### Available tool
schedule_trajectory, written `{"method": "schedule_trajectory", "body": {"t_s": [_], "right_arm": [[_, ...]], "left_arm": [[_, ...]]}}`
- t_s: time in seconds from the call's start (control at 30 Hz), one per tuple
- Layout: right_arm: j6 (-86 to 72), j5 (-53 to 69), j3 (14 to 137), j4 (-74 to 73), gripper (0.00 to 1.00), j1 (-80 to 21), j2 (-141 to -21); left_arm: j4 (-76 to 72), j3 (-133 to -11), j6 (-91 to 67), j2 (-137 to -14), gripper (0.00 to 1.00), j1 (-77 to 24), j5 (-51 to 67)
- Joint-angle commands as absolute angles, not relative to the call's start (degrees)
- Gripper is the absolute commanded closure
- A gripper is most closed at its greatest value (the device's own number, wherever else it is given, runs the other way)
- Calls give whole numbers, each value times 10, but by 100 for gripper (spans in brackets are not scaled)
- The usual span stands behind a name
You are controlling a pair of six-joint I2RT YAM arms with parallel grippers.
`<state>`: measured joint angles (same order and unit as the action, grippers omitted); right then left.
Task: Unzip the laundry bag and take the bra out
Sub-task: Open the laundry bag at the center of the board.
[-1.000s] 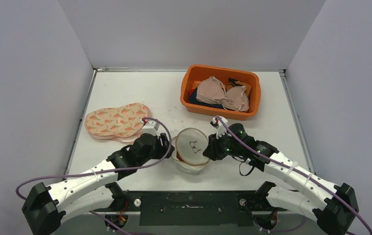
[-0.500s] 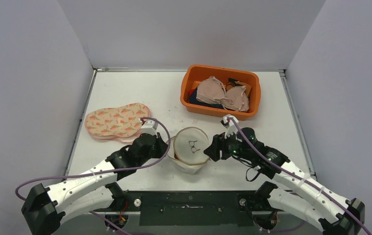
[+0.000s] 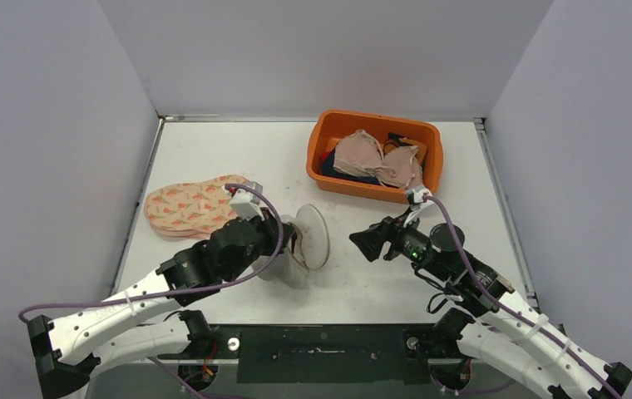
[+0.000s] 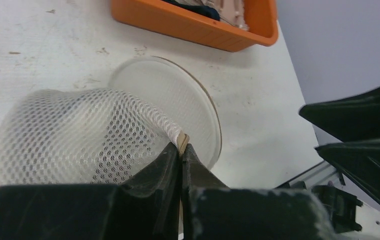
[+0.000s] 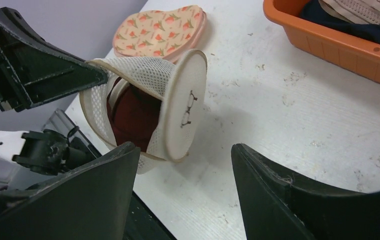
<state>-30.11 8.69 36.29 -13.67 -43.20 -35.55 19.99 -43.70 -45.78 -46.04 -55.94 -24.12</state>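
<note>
Readable text: none in any view.
Mark on laundry bag (image 5: 180, 85): small black eyeglasses drawing (image 5: 188, 109) on its round end panel.

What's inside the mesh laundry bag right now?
Through the open side of the laundry bag, a dark red garment shows, probably the bra. The mesh and the round end panel cover the rest, so its shape and anything else inside are hidden.

Open table (image 3: 339, 209) between laundry bag (image 3: 313, 238) and bin (image 3: 354, 188)
</note>
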Motion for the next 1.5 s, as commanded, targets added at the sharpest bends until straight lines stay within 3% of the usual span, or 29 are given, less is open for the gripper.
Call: {"method": "schedule_trajectory", "body": {"t_s": [0.0, 0.23, 0.57, 0.8, 1.03, 1.27, 1.47], "right_arm": [[-360, 84, 348, -49, 32, -436, -362], [-424, 77, 285, -8, 32, -438, -371], [-432, 2, 232, -92, 31, -441, -362], [-513, -51, 195, -162, 17, -442, -314], [-605, -4, 104, -126, 6, -449, -259], [-569, -40, 104, -100, 12, -468, -295], [-550, -26, 126, 14, 17, -519, -359]], "left_arm": [[169, -502, -433, -501, 100, -626, -319], [127, -401, -483, -506, 100, -635, -332], [191, -299, -550, -419, 100, -627, -355], [173, -261, -564, -424, 100, -621, -323], [162, -237, -579, -438, 100, -621, -294], [240, -231, -595, -375, 100, -621, -311], [238, -230, -590, -319, 100, -618, -315]]}}
